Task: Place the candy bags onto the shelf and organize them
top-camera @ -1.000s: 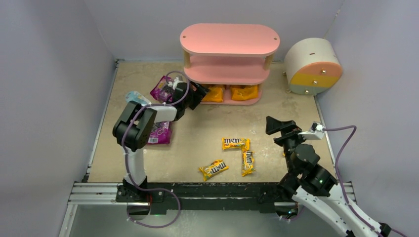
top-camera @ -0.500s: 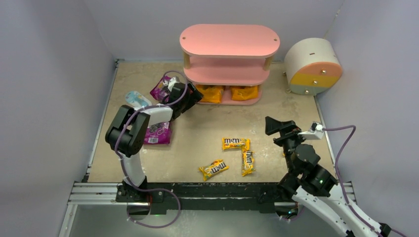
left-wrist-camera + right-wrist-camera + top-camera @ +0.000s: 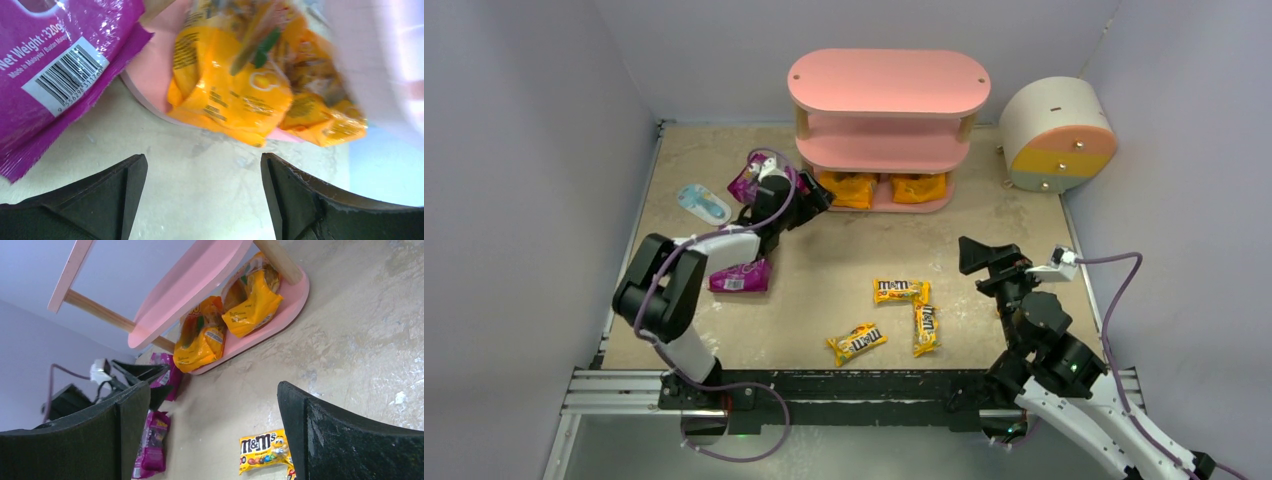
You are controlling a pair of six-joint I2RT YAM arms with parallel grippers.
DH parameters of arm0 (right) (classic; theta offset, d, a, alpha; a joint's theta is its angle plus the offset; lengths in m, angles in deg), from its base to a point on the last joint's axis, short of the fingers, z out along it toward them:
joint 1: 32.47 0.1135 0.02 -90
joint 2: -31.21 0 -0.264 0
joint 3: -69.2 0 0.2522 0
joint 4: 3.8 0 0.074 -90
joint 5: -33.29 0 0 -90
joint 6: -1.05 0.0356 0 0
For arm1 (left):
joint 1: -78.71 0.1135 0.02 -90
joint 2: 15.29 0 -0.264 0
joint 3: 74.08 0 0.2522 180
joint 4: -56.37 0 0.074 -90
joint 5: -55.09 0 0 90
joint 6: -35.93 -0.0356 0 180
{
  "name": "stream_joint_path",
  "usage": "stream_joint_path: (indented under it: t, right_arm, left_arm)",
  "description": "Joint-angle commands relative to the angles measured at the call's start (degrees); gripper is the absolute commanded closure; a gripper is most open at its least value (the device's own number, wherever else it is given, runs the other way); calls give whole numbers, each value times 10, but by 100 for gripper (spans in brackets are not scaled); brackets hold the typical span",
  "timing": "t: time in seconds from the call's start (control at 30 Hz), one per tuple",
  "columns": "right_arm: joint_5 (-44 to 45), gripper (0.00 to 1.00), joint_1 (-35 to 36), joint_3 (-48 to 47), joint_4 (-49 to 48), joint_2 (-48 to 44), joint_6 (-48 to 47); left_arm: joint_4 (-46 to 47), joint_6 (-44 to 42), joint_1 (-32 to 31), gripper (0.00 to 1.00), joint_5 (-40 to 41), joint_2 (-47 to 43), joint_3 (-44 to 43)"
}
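Note:
The pink shelf [image 3: 889,80] stands at the back with two orange bags [image 3: 854,188] [image 3: 919,187] on its bottom tier. My left gripper [image 3: 814,197] is open and empty just left of them. In the left wrist view its jaws [image 3: 204,200] hover over bare table, with an orange bag [image 3: 235,95] ahead and a magenta bag [image 3: 55,75] to the left. One magenta bag [image 3: 746,180] lies behind the left wrist, another [image 3: 742,275] by the left arm. Three yellow M&M's packets [image 3: 901,291] [image 3: 857,342] [image 3: 926,330] lie mid-table. My right gripper [image 3: 974,255] is open and empty, raised [image 3: 212,435].
A pale blue flat packet [image 3: 703,203] lies at the left. The round cream drawer unit [image 3: 1059,135] stands at the back right. Grey walls close the table on three sides. The right wrist view shows the shelf [image 3: 200,280] and one M&M's packet [image 3: 262,450].
My left arm's elbow has swung left and its gripper has drawn back a little from the shelf, uncovering the blue packet. The right arm has hardly moved.

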Motion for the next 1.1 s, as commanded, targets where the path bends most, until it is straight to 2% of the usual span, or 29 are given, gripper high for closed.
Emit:
stream_joint_path:
  t: [0.0, 0.1, 0.2, 0.37, 0.5, 0.57, 0.63, 0.73, 0.8, 0.93, 1.07]
  right_arm:
    - [-1, 2, 1, -15, -12, 2, -4]
    - [7, 2, 1, -17, -9, -3, -44]
    - [21, 2, 1, -14, -1, -11, -67]
    - [14, 2, 1, -2, -4, -12, -100]
    - [-27, 2, 1, 12, -35, 8, -159]
    - [-39, 2, 1, 16, -44, 22, -166]
    - [-46, 2, 1, 20, -58, 38, -170]
    - [-55, 2, 1, 25, -86, 63, -189]
    - [-66, 2, 1, 19, -102, 81, -206]
    - [-83, 2, 0, 6, -119, 117, -217]
    - [-109, 2, 1, 11, -141, 136, -209]
  left_arm:
    - [35, -45, 5, 13, -25, -110, 34]
    - [-22, -90, 5, 12, -25, -181, 38]
    - [-148, -114, 6, 8, 30, -249, 24]
    - [-366, -55, 10, 2, 156, -349, 34]
    - [-461, -32, 18, 0, 246, -425, 70]
    - [-500, -38, 57, 0, 268, -435, 76]
    - [-490, -70, 147, 0, 207, -430, 82]
    - [-417, -116, 305, 0, 50, -401, 117]
    - [-360, -127, 367, 0, -48, -378, 147]
    - [-249, -132, 394, 1, -158, -354, 206]
    - [-219, -149, 393, 1, -177, -332, 214]
